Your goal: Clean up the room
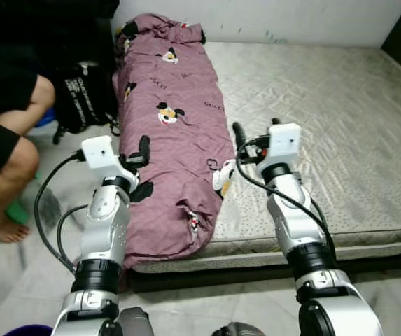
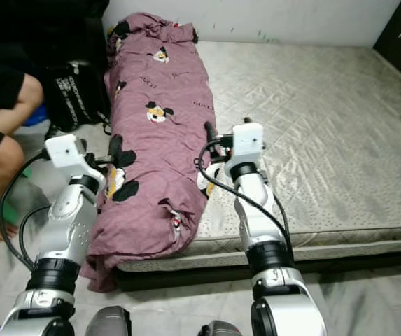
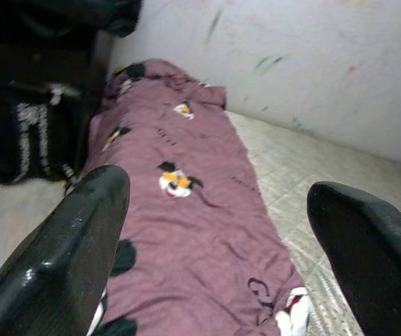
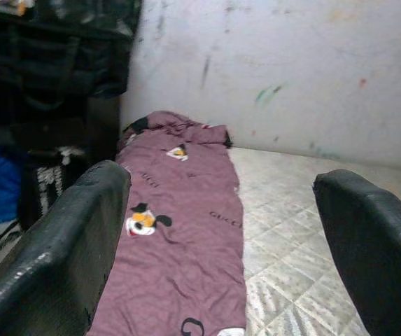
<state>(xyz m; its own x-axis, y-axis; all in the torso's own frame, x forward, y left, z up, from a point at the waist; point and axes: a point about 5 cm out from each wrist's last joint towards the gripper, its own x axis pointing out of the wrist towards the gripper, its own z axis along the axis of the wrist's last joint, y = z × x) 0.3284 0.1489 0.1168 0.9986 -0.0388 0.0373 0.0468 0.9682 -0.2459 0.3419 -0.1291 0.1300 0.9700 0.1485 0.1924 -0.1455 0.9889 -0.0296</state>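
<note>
**Both grippers raised over the bed, blanket not yet taken**

The left gripper (image 1: 143, 148) stands with its jaws spread wide and empty, raised over the near left part of the purple blanket (image 1: 176, 133); the right gripper (image 1: 255, 131) is likewise released, jaws parted and holding nothing, just beside the blanket's right edge and above the bare mattress (image 1: 326, 119); both wrist views look between the spread fingers along the length of the cloth.

The blanket lies bunched in one long roll down the left side of the mattress, its far end near the wall (image 4: 291, 63) and its near end spilling over the mattress edge toward the floor (image 1: 207, 308).

Judgement: the step in hand is probably the taking up of the blanket; it would go best if each gripper came down on a raised fold near opposite edges, closing on cloth only and not the mattress cover, so the roll can be drawn open evenly.

Count: one blanket; one mattress; two grippers; one black bag (image 1: 85, 94) beside the bed; one person (image 1: 4, 133) seated at the left, well apart from the arms.
</note>
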